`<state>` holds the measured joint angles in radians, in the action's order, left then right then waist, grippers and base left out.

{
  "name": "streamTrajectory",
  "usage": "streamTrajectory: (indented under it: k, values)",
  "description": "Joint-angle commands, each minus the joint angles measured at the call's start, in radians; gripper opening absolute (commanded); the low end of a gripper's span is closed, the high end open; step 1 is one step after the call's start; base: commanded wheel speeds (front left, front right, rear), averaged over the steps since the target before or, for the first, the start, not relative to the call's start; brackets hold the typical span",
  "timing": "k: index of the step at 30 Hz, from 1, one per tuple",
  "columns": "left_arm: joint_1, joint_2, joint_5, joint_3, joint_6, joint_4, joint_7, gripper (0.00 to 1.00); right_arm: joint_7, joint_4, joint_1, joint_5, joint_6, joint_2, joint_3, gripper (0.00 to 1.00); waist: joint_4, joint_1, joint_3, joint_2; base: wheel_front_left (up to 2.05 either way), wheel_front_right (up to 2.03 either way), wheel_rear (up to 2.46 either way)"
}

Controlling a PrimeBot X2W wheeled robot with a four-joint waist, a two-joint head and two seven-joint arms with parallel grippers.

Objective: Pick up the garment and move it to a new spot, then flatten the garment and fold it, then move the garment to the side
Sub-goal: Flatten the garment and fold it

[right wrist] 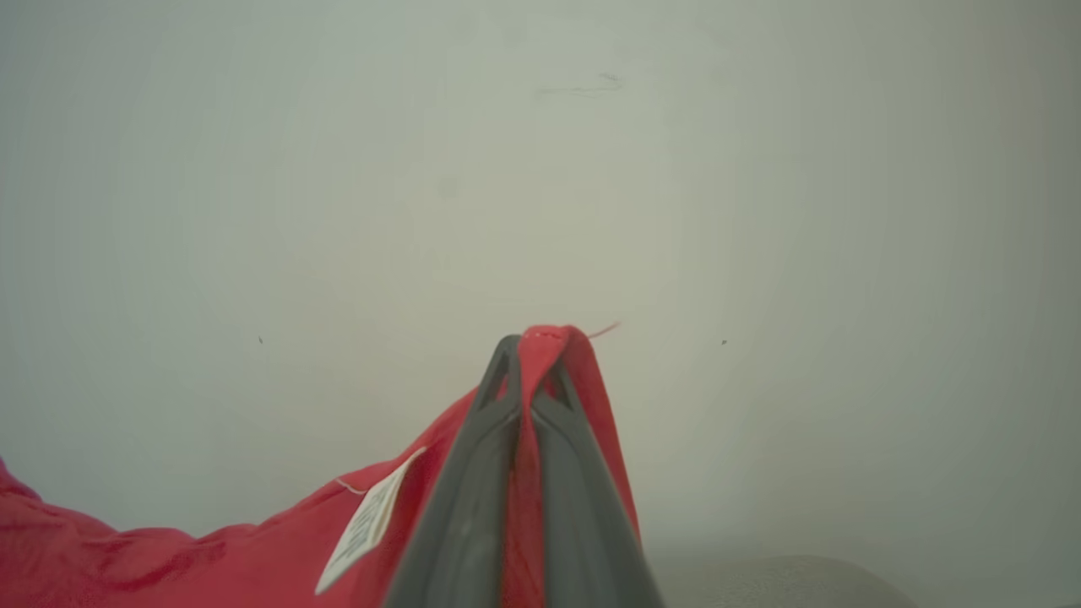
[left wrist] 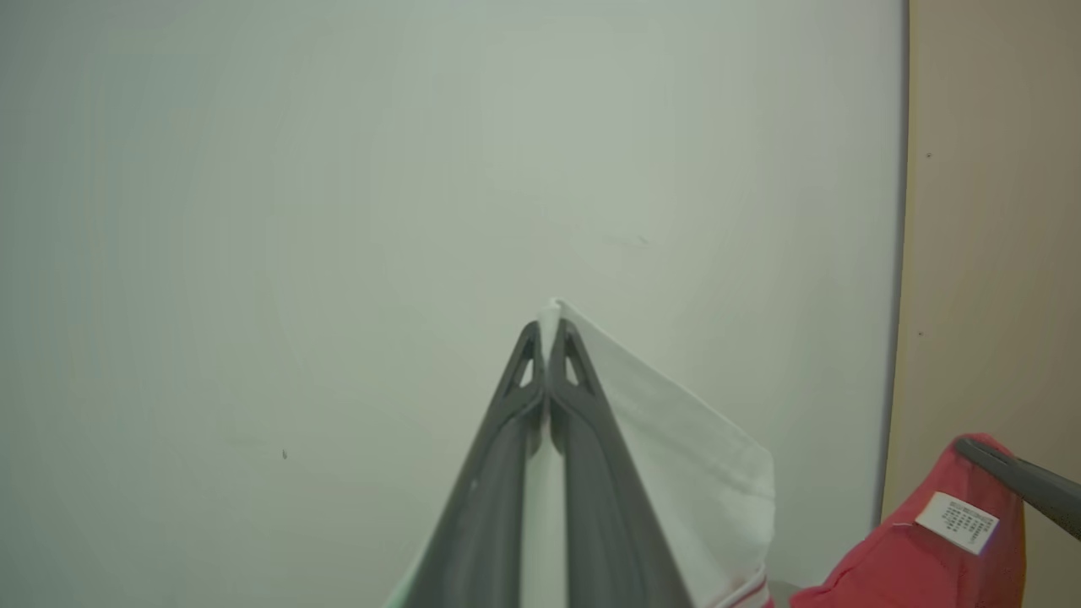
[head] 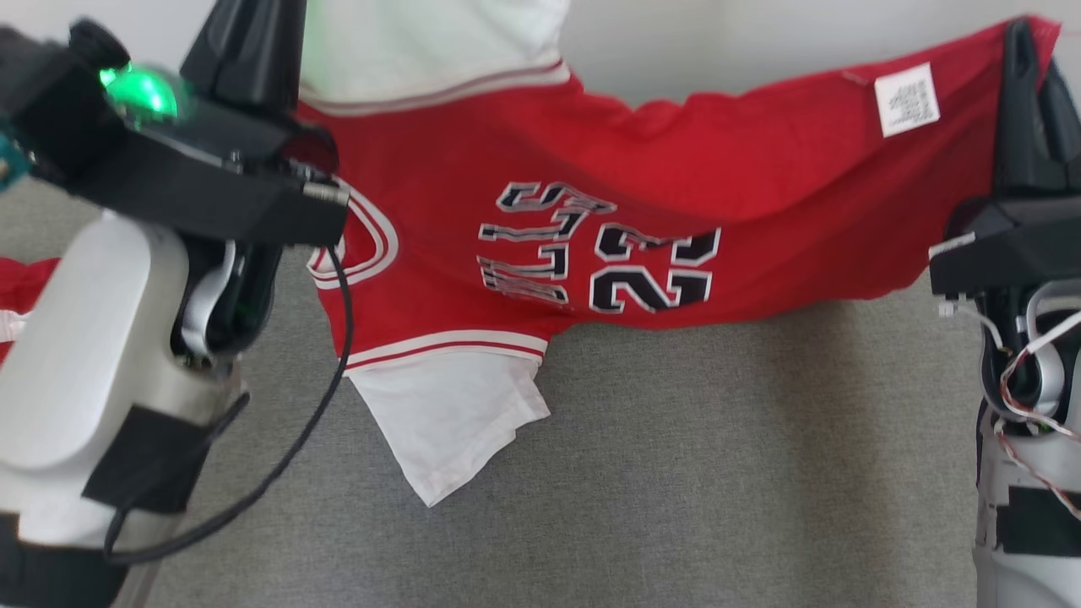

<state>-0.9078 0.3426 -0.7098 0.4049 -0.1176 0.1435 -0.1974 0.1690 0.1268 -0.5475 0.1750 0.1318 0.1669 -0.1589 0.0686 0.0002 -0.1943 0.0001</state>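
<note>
The garment (head: 591, 194) is a red basketball jersey with white sleeves, black-and-white lettering and the number 23. It hangs stretched between my two grippers above the grey table (head: 718, 473), and one white sleeve (head: 456, 422) droops above the cloth-covered surface. My left gripper (left wrist: 549, 325) is shut on a white sleeve edge (left wrist: 676, 439) at the upper left of the head view. At the upper right, my right gripper (right wrist: 534, 342) is shut on a red corner of the garment (right wrist: 540, 338) near its white care label (head: 908, 100).
A pale wall (head: 760, 42) rises just behind the table. Another piece of red-and-white cloth (head: 21, 291) lies at the table's left edge, partly behind my left forearm (head: 84, 371). A beige panel (left wrist: 988, 211) stands to the right in the left wrist view.
</note>
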Motion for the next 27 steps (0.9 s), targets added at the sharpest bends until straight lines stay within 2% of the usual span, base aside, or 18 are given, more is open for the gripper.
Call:
streamTrajectory:
  k: [1, 5, 10, 15, 20, 27]
  values:
    - [-0.029, -0.004, 0.017, 0.003, -0.005, 0.010, -0.011, 0.00, -0.013, -0.004, -0.019, -0.006, -0.002, 0.000, 0.002, 0.00, 0.012, -0.0002, -0.017, -0.0001, 0.00, 0.00, 0.00]
    - [-0.139, -0.004, 0.038, 0.015, -0.012, 0.059, -0.042, 0.00, -0.051, -0.027, -0.084, -0.016, -0.002, -0.007, 0.015, 0.00, 0.027, -0.0002, -0.040, -0.0001, 0.00, 0.00, 0.00]
    - [-0.272, 0.022, 0.068, 0.029, -0.013, 0.101, -0.057, 0.00, -0.085, -0.050, -0.173, -0.029, -0.002, -0.006, 0.044, 0.00, 0.047, -0.0002, -0.065, -0.0001, 0.00, 0.00, 0.00]
    - [-0.387, 0.067, 0.072, 0.092, -0.013, 0.114, -0.062, 0.00, -0.084, -0.079, -0.258, -0.057, -0.002, 0.042, 0.109, 0.00, 0.055, -0.0002, -0.091, -0.0001, 0.00, 0.00, 0.00]
    - [-0.475, 0.089, 0.072, 0.117, -0.012, 0.119, -0.066, 0.00, -0.092, -0.097, -0.333, -0.064, -0.002, 0.061, 0.127, 0.00, 0.058, -0.0002, -0.117, -0.0001, 0.00, 0.00, 0.00]
    - [-0.566, 0.076, 0.103, 0.068, -0.012, 0.081, -0.068, 0.00, -0.130, -0.122, -0.390, -0.063, -0.002, 0.049, 0.116, 0.00, 0.067, -0.0002, -0.151, -0.0001, 0.00, 0.00, 0.00]
